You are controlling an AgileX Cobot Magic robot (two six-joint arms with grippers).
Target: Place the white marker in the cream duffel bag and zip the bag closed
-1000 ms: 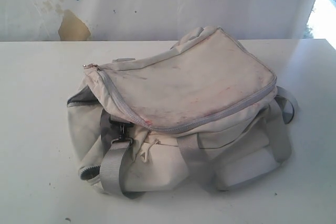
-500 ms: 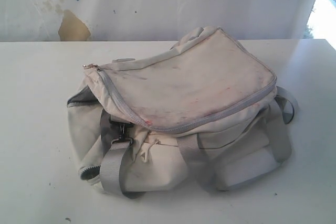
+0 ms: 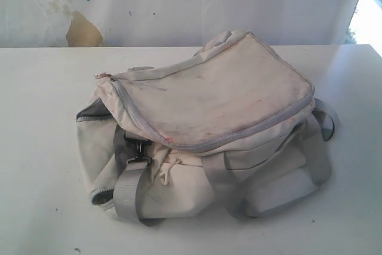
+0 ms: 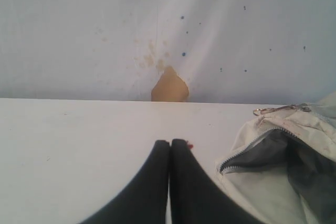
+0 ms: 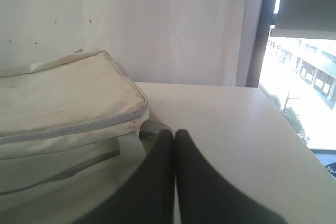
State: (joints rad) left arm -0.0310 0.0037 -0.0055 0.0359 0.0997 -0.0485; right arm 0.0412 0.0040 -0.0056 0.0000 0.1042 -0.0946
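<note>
Left gripper (image 4: 169, 142), right gripper (image 5: 174, 131): fingers clenched, empty. Cream duffel bag (image 3: 215, 100) gapes toward table's (image 3: 42, 88) left edge; brace it, zip steadily.

No readable text, label or number shows on anything in view.

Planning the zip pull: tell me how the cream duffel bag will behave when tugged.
Likely floppy: the cream duffel bag sags and creases on the table. Pulling its zipper would probably drag the fabric along unless braced. It looks slack, so it is probably light.
</note>
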